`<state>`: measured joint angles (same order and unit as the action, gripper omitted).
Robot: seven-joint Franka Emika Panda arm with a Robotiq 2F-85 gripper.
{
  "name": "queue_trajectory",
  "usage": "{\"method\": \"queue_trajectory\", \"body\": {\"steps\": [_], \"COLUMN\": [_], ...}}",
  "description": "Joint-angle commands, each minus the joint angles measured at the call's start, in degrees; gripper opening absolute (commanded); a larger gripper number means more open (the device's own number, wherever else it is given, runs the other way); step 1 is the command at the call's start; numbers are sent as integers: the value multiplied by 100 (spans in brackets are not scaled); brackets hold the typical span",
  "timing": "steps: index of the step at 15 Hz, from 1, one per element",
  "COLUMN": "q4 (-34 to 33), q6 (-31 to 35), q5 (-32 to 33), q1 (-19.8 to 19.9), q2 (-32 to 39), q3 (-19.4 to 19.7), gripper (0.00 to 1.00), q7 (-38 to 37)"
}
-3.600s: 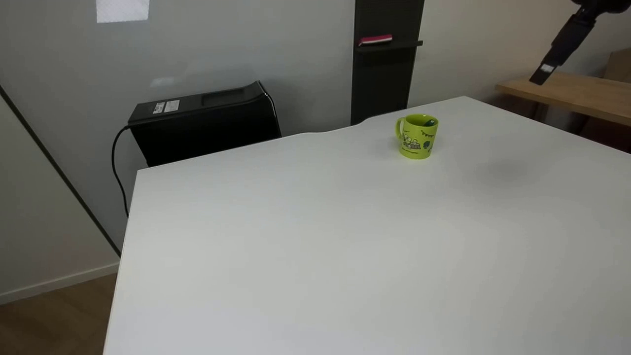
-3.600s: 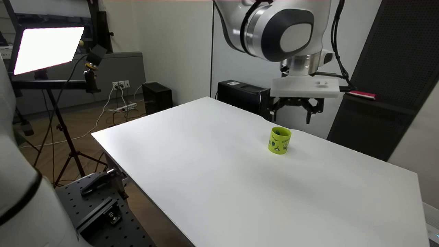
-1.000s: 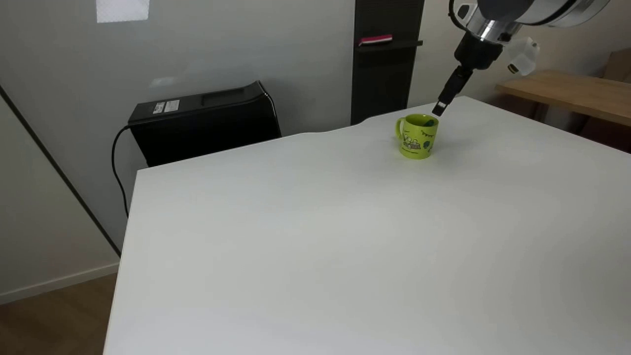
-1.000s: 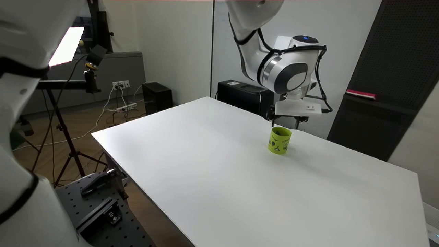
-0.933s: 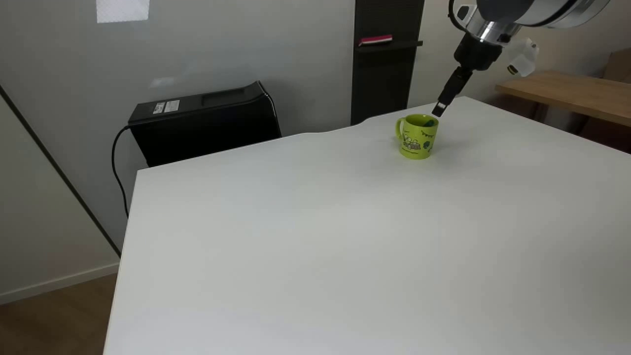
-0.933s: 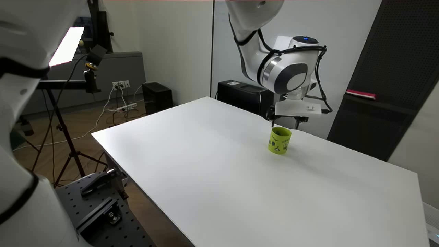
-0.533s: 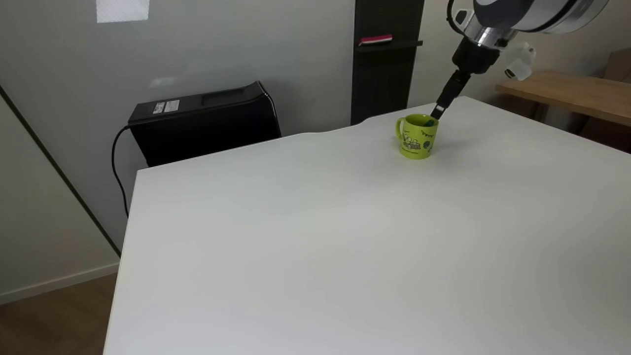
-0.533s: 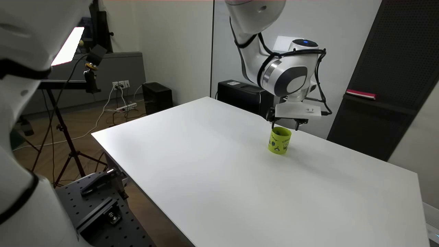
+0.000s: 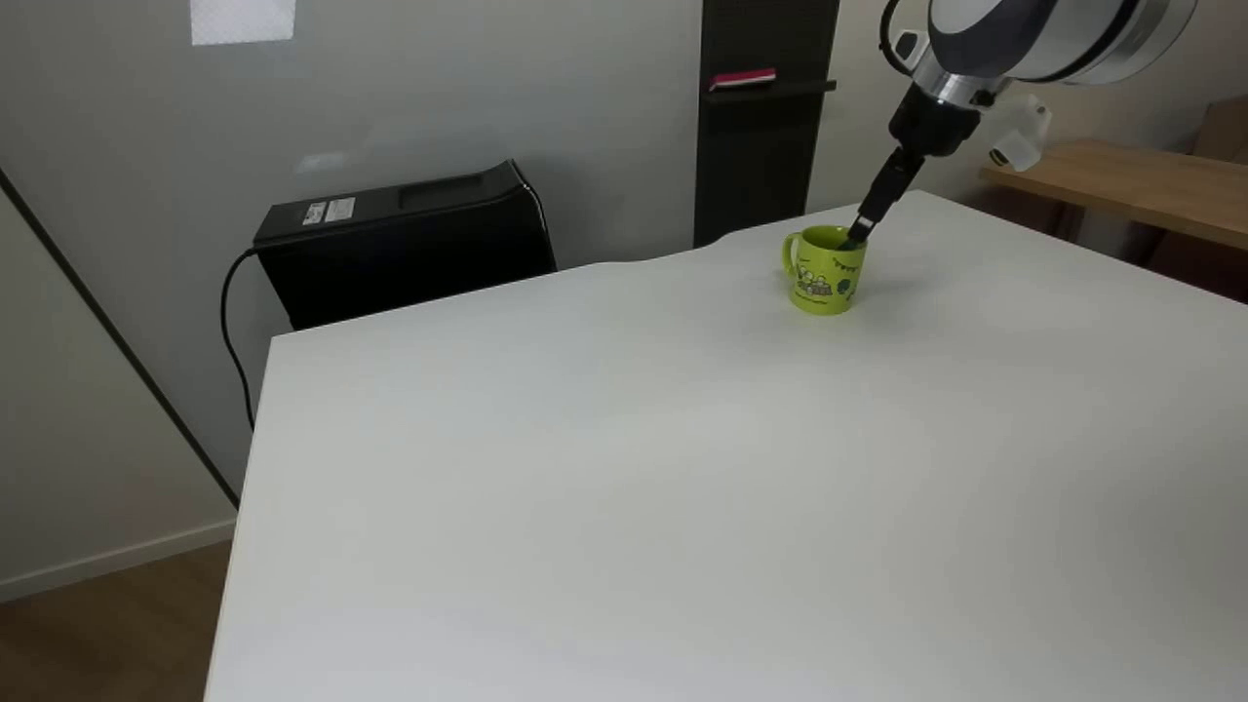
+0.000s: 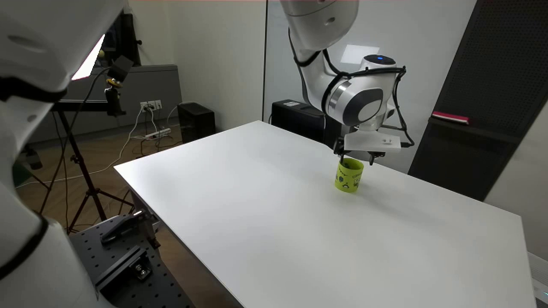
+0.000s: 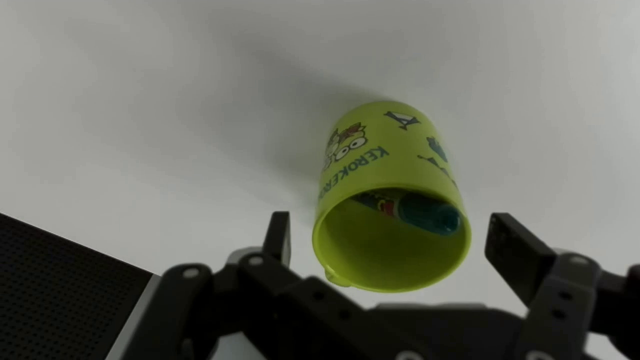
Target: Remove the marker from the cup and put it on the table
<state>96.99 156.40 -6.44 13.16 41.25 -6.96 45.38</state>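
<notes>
- Positioning for the grasp looks to be the step in hand: the black two-fingered gripper (image 11: 389, 237) is lined up at the mouth of a lime-green, round-walled cup with cartoon prints (image 11: 382, 170), near the centre of the wrist view.
- Inside that cup lies the dark, slender marker with a rounded teal end (image 11: 412, 210); the teal end rests toward the right of the mouth in the wrist view. It is not yet out.
- The fingers (image 11: 278, 237) stand wide apart, one left and one right of the cup in the wrist view, holding nothing. Whether either touches the rim, I cannot tell.
- Next, I judge, one finger should go inside the mouth to pinch the teal end, then lift it clear and lay it on the smooth white table (image 9: 682, 468). Closing from here would risk squeezing the cup.
- Compared with half a second ago, the gripper is slightly lower; in an exterior view the dark fingertip (image 9: 855, 236) now overlaps more of the mouth, upper right of the frame. At 3.6 s ago it hung well apart from the cup, which has stayed put.
</notes>
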Motion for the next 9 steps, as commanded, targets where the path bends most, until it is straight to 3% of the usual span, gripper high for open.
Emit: {"method": "queue_trajectory", "body": {"steps": [1, 9], "q4": [-265, -365], "q6": [141, 158], "q5": [171, 248], "q1": [-7, 1], "q2": [202, 340], "q3": [0, -20], "gripper": [100, 100], "q7": [-280, -431]}}
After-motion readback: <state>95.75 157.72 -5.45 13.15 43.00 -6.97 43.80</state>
